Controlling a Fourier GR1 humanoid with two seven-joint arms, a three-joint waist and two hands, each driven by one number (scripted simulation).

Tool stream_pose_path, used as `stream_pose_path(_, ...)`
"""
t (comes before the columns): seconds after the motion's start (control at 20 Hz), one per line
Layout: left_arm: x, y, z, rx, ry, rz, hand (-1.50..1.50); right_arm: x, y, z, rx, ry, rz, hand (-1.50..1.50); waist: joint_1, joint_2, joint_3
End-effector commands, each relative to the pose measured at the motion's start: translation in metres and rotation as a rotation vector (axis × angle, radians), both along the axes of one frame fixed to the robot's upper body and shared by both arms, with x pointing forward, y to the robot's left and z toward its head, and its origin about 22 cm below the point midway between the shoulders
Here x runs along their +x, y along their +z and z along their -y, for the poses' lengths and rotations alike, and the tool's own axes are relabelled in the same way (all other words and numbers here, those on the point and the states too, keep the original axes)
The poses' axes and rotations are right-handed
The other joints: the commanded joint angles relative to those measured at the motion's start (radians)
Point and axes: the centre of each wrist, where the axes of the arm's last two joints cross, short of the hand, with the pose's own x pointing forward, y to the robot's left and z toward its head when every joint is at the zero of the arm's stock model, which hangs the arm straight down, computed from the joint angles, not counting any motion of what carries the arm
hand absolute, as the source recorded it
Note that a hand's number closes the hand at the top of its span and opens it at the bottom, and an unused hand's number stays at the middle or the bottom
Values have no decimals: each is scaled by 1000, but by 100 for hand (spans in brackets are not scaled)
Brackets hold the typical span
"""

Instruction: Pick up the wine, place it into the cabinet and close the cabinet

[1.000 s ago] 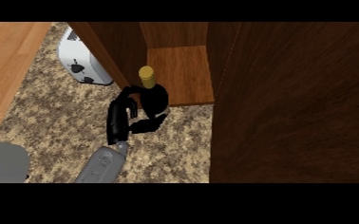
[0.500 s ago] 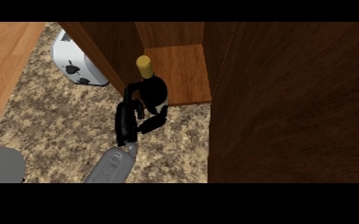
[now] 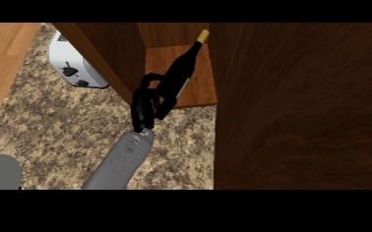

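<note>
The wine bottle (image 3: 182,68) is dark with a yellow cap and leans with its neck pointing up and to the right, over the wooden shelf (image 3: 201,89) of the open cabinet. My right hand (image 3: 145,104) is curled round the bottle's lower end at the shelf's front edge and hides its base. Its grey forearm (image 3: 122,161) comes up from the lower edge. A broad dark wooden panel, apparently the cabinet's open door (image 3: 294,108), fills the right side. Only a grey piece of the left forearm (image 3: 7,173) shows at the lower left corner; the left hand itself is out of sight.
A white appliance with black knobs (image 3: 71,61) stands on the speckled counter (image 3: 65,123), left of the cabinet's side wall (image 3: 105,54). A light wooden surface (image 3: 13,46) runs along the upper left.
The right hand has carried the bottle up and to the right, further over the shelf. The bottle has tipped from nearly upright to leaning, cap now deep in the cabinet.
</note>
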Motion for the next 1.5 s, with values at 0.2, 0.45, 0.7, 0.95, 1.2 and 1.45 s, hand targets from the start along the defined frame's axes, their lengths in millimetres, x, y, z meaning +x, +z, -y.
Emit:
stream_pose_path(0.2,54,41,15,206,-93,72,150,-10,10,-2,58,47,10,-150,-22,11,-4)
stream_pose_path(0.45,56,40,25,278,-83,76,150,-10,8,1,53,44,5,-150,-28,11,-4)
stream_pose_path(0.7,58,52,42,245,-74,75,150,-6,6,3,59,42,20,-150,-23,12,-5)
stream_pose_path(0.95,62,51,46,286,-55,22,150,-3,4,7,57,43,31,-150,-27,14,-4)
stream_pose_path(1.2,83,63,45,358,4,-33,150,-8,7,13,53,70,19,-150,-29,19,-4)
stream_pose_path(1.45,91,67,42,410,50,11,-150,-7,4,11,40,68,30,-150,-39,22,-4)
